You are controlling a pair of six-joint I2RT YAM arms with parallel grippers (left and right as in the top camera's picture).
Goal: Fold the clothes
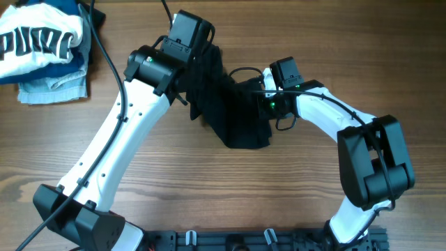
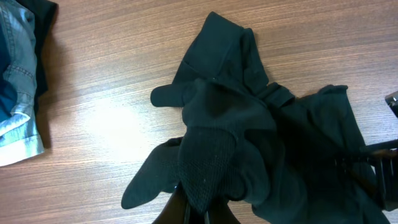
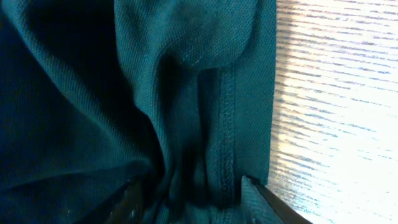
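The clothes (image 1: 233,111) are a black garment bunched up in the middle of the wooden table (image 1: 209,202). My left gripper (image 1: 201,59) is shut on a pinch of the fabric at the garment's far side. In the left wrist view that pinch rises into the gripper (image 2: 202,214), and the rest of the clothes (image 2: 249,118) hang crumpled below. My right gripper (image 1: 255,93) is at the garment's right side. In the right wrist view a stitched hem fold of the clothes (image 3: 227,106) lies between its fingers (image 3: 267,199), whose jaws stand apart around it.
A white garment with dark block letters (image 1: 38,38) lies on a light blue one (image 1: 52,89) at the far left corner. Their denim-blue edge (image 2: 15,74) shows in the left wrist view. A black cable (image 1: 104,49) runs beside them.
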